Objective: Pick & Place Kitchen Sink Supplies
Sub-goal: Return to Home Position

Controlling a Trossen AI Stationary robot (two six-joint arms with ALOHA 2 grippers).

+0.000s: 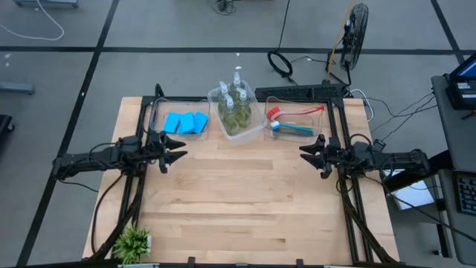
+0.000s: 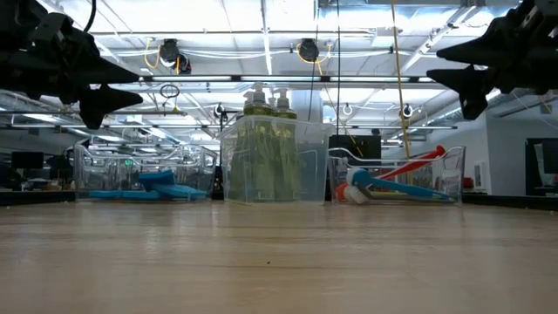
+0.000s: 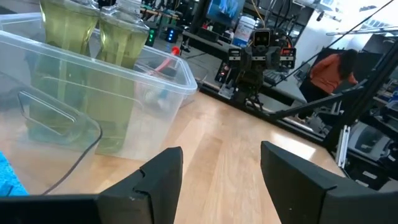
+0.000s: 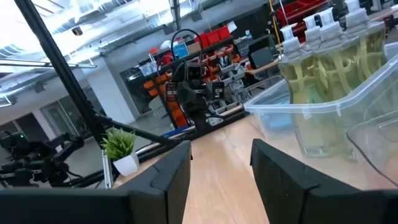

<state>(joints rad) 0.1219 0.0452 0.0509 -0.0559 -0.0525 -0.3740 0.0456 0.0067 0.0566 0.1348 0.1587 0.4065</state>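
Several pump bottles of yellow-green liquid stand upright in a clear tub at the table's far middle. Light-blue sponges lie in a clear tub to its left. Red, blue and yellow-green dish brushes lie in a clear tub to its right. My left gripper hovers open above the table's left side, pointing level toward the right. My right gripper hovers open above the right side, pointing toward the left. Neither holds anything.
A small green potted plant stands at the near left corner. The dark frame rails run along the table's left, right and far sides. Bare wooden tabletop spans the middle and near side. A person in an orange top is beyond the table.
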